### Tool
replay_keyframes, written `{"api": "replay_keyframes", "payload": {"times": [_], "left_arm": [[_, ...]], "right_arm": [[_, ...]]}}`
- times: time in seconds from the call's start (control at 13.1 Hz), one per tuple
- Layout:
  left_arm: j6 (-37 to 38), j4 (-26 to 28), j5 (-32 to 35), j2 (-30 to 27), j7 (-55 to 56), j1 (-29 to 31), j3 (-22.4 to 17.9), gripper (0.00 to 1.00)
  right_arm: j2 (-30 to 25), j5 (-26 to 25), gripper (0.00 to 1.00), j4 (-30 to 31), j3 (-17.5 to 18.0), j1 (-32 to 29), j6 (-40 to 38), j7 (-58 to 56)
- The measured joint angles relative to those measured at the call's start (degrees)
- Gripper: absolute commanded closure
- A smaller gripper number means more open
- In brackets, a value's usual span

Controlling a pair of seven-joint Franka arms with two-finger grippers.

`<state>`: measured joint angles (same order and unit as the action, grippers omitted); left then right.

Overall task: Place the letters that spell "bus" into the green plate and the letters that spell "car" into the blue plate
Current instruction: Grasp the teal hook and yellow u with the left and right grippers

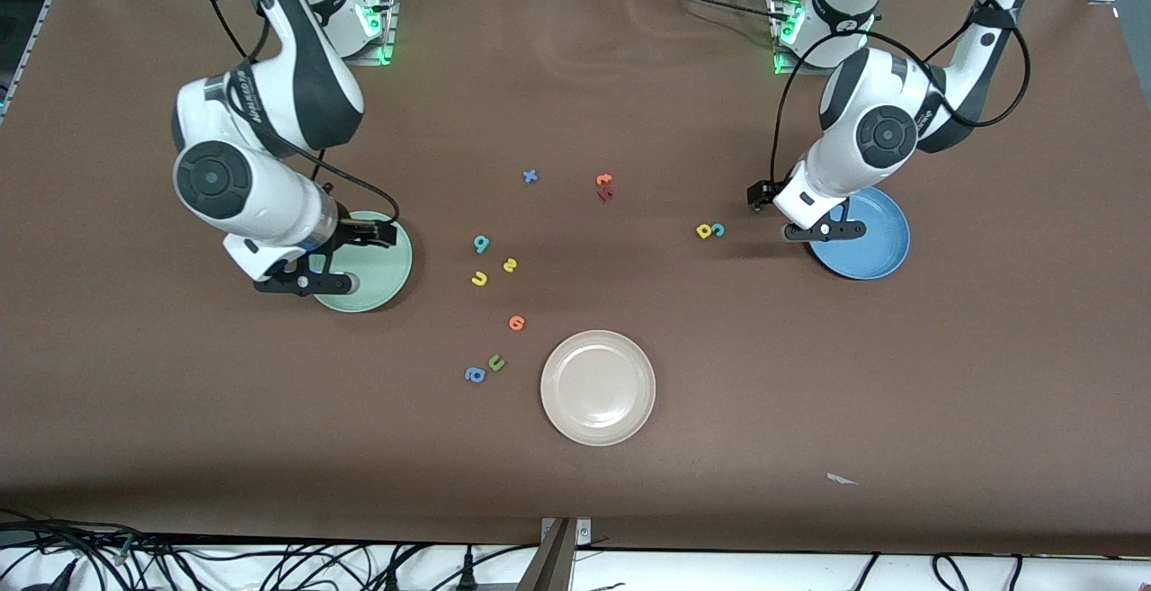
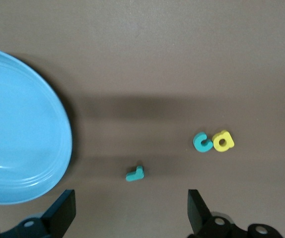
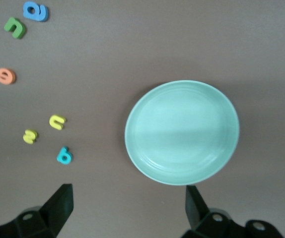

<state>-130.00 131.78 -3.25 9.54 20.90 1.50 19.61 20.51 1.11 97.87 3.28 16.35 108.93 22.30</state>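
Over the blue plate (image 1: 868, 236) at the frame's right, the left gripper (image 1: 823, 231) hung with fingers released; over the green plate (image 1: 382, 272) at mid-left, the right gripper (image 1: 301, 283) hung likewise. All letters lay on the bench (image 1: 575, 78): "b" (image 1: 481, 244), "u" (image 1: 479, 279), "s" (image 1: 510, 264) centrally, "c" (image 1: 718, 230) touching "a" (image 1: 705, 231), "r" (image 2: 135, 173) nearby.

A brown table (image 1: 809, 375) carries several stray pieces. A cream-white plate (image 1: 598, 387) sits toward the front camera. Just beside it, toward the right arm's end, lie a green "u" (image 1: 495, 362) and a blue "a" (image 1: 475, 375), almost touching. An orange round letter (image 1: 516, 323) lies a little farther from the camera. Farther still sit a blue cross-shaped letter (image 1: 530, 176) and an orange letter (image 1: 604, 180) touching a dark red one (image 1: 605, 194), possibly a "t". A white scrap (image 1: 841, 479) lies near the front edge.
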Motion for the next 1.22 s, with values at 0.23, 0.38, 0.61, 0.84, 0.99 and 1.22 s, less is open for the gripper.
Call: {"api": "replay_keyframes", "payload": {"times": [0.23,0.38,0.61,0.84,0.99,1.22], "left_arm": [[-2.7,0.7,0.0,3.7,0.4,-0.5,0.1,0.08],[-5.8,2.3,0.0,5.1,0.4,-0.7,0.2,0.09],[-11.3,6.4,0.0,5.4,0.4,-1.0,0.4,0.22],[-12.0,7.7,0.0,5.4,0.4,-1.4,0.4,0.3],[-12.0,7.8,0.6,5.7,0.4,-1.5,0.4,0.3],[-12.9,7.9,1.2,7.1,0.4,-1.6,0.4,0.34]], "right_arm": [[2.5,0.0,0.0,0.6,0.0,3.0,5.9,8.2],[5.0,0.0,0.01,0.7,0.1,5.7,9.8,13.7],[8.9,0.0,0.07,0.9,0.1,8.4,14.6,16.3],[11.8,0.0,0.08,0.9,0.1,8.9,18.3,16.3],[12.8,0.0,0.08,0.9,0.1,9.2,19.0,16.3],[13.6,0.0,0.09,0.9,0.1,9.5,20.2,16.3]]}}
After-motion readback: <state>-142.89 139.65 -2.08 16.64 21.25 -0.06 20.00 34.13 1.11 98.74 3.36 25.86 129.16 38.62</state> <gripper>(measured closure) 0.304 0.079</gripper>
